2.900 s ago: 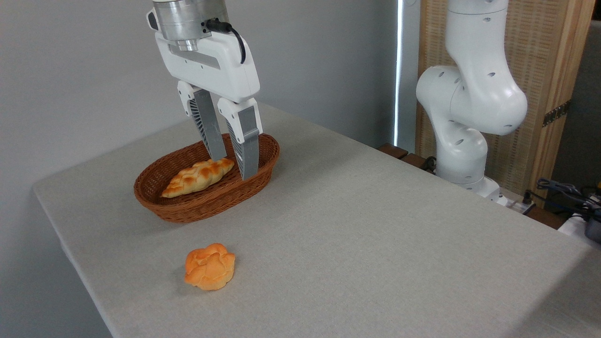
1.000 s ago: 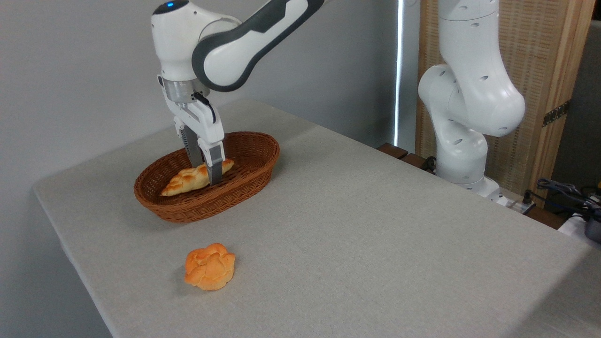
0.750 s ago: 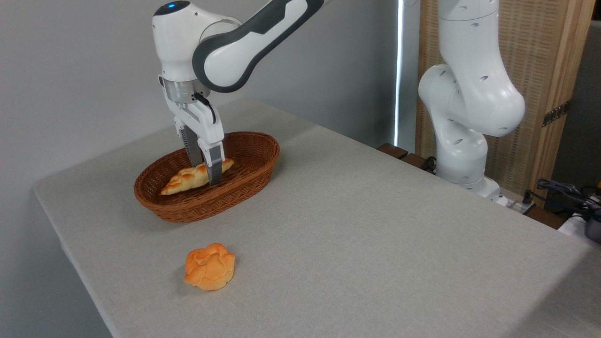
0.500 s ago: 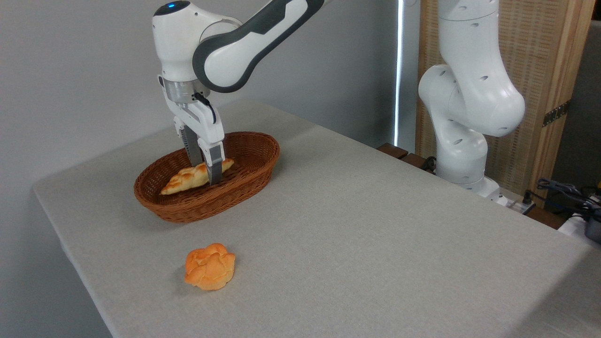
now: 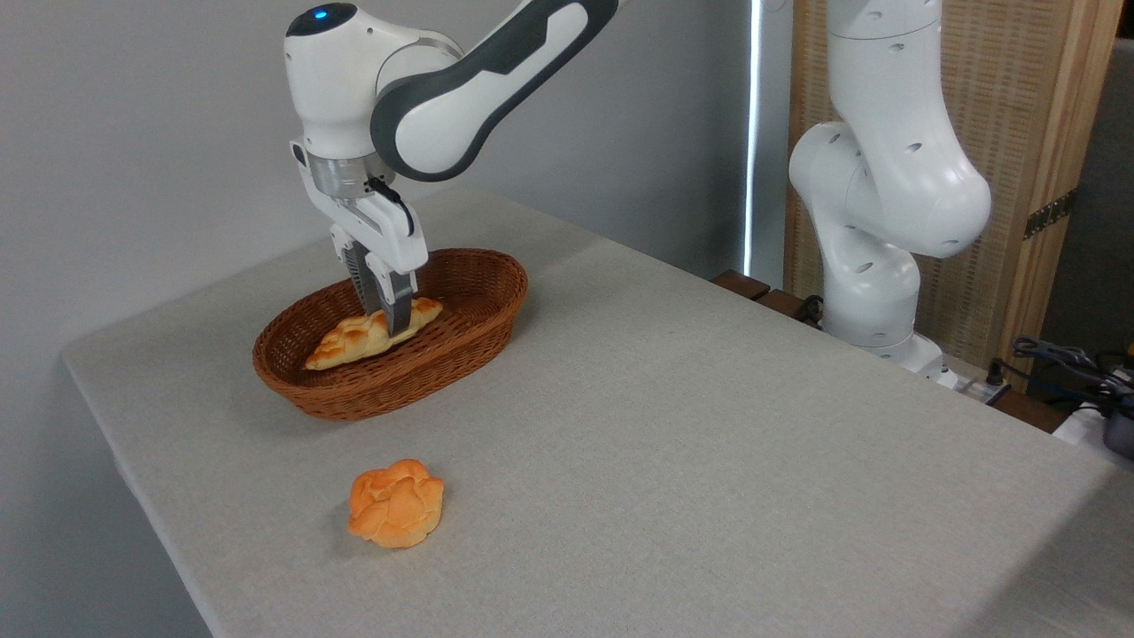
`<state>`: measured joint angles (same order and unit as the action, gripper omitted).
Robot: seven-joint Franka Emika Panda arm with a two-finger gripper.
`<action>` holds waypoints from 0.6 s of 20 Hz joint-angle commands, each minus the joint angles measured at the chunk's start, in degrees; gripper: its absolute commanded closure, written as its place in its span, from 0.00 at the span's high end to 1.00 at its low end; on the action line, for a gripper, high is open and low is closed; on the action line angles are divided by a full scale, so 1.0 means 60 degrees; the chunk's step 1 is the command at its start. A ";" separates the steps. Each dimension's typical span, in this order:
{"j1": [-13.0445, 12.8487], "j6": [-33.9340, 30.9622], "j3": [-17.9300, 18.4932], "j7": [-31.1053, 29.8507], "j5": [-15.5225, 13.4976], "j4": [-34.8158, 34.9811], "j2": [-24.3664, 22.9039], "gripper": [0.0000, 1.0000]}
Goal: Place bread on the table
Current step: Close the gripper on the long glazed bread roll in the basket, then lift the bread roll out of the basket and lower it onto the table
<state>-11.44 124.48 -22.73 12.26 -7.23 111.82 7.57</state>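
The bread (image 5: 350,339), a long braided golden loaf, lies lengthwise inside the brown wicker basket (image 5: 461,341) at the table's far left. My gripper (image 5: 395,326) reaches straight down into the basket. Its fingers are closing across the loaf's right half, and the front finger hides part of the crust. The loaf's left tip still rests low against the basket floor. The table (image 5: 673,425) is a wide grey-beige cloth surface around the basket.
A small round orange bun (image 5: 396,502) sits on the table in front of the basket, near the left edge. The arm's white base (image 5: 877,292) stands off the table's far right side, with cables and a wooden screen behind.
The gripper came down into the basket and is closing on the loaf. It is still low in the basket, and the loaf has not been lifted.
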 commanded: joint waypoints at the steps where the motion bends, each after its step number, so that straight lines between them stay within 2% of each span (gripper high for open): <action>1: -0.0028 0.0156 0.0082 -0.0124 -0.0172 0.0099 -0.0133 0.33; 4: -0.0013 0.0142 0.0111 -0.0124 -0.0187 0.0084 -0.0162 0.32; 7: 0.0221 -0.0048 0.0126 -0.0110 -0.0274 0.0011 -0.0323 0.31; 12: 0.0265 -0.1613 0.0696 -0.0007 -0.0494 -0.1071 -0.0368 0.31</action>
<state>-9.66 120.89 -20.45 12.15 -8.77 109.55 6.08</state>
